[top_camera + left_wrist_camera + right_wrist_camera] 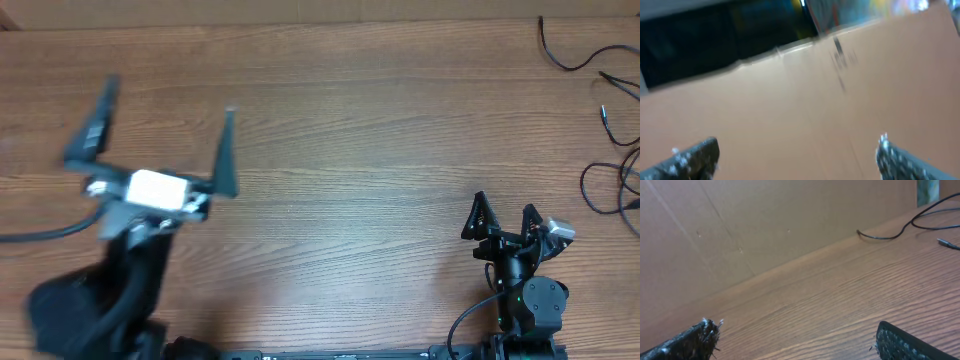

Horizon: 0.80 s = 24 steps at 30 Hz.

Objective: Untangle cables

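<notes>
From overhead, the left hand (168,100) hangs over the left of the table (350,150), fingers wide apart. The right hand (504,205), also spread, is near the front edge. The cables (572,68) lie loose at the far right.
The left wrist view is blurred, and its hand (797,150) is spread.
In the right wrist view the hand (797,332) is spread, and the cables (890,236) lie well ahead.

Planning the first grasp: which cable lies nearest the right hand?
The looped cable level with the right hand; the other cables lie farther away.
</notes>
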Available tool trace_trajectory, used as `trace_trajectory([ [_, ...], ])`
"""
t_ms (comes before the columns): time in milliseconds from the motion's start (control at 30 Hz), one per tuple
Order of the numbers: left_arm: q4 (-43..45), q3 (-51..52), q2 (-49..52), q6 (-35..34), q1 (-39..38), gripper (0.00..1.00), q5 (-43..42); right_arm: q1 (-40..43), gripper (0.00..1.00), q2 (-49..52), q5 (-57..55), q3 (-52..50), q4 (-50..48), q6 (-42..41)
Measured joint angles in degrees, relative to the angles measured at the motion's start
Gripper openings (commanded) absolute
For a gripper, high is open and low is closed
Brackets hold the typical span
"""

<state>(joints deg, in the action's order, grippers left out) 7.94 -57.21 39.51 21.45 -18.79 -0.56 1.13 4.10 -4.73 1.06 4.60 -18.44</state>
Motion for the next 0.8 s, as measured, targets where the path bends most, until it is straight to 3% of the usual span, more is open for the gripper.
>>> trace_trajectory([
  [233,12.02,25.51,-2.29,0.15,1.18,1.0,-1.27,0.0,1.0,0.04,0.0,0.0,0.04,0.0],
  [467,14.47,47.08,-18.05,0.17,7.61,1.0,-5.18,0.0,1.0,0.09,0.02,0.0,0.02,0.04],
  [633,13.64,53.59,-25.27,-0.11,14.29,1.0,-10.1,0.0,1.0,0.09,0.0,0.0,0.07,0.02],
  [800,6.43,55.49,-28.28,-0.42,21.88,1.0,-15.52,0.0,1.0,0.09,0.0,0.0,0.07,0.0],
])
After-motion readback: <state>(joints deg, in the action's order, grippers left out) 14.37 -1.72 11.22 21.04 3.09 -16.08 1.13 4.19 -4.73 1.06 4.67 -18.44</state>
